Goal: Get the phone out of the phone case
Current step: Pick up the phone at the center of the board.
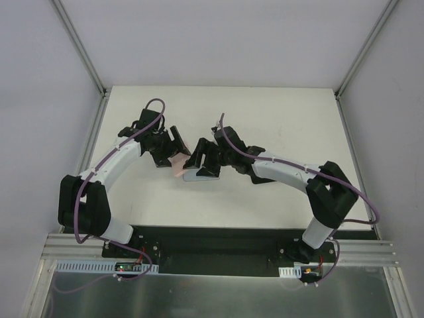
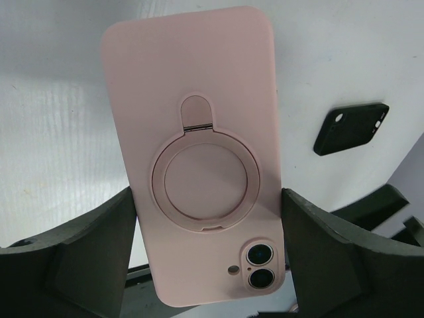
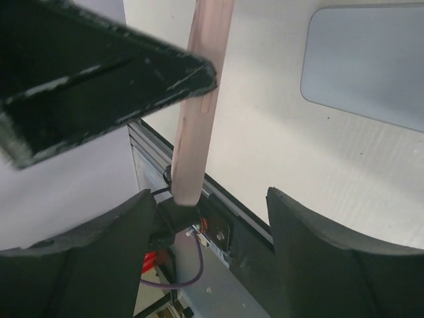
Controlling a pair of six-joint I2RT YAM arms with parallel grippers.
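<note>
- Surface point(image 1: 265, 119): the case hangs in the air over its middle, between the two arms. Only a flat grey rectangle lies under it to catch a drop.
- Case point(image 2: 192, 86): pink and matte, and it looks like soft silicone. It is probably light and grippy, with a rim that will bend. Its back faces the left wrist camera.
- Phone point(image 2: 260, 265): still inside, with only the lenses showing through the cut-out. It is likely stiff, slick, breakable, and heavier than its shell.
- Left fingers point(image 2: 86, 258): clamped on the case's two long edges near the lens end. That squeeze probably pins the rim to the phone.
- Right fingers point(image 3: 86, 265): spread wide and gripping nothing. The case, seen edge-on, ends just beside one of them.
- Ring point(image 2: 202, 179): folded flat on the back. It is hinged, so a poor hold.
- Best hold, I judge: peel a free corner of the rim first. Then take the phone by its bare edges, not its glass.
</note>
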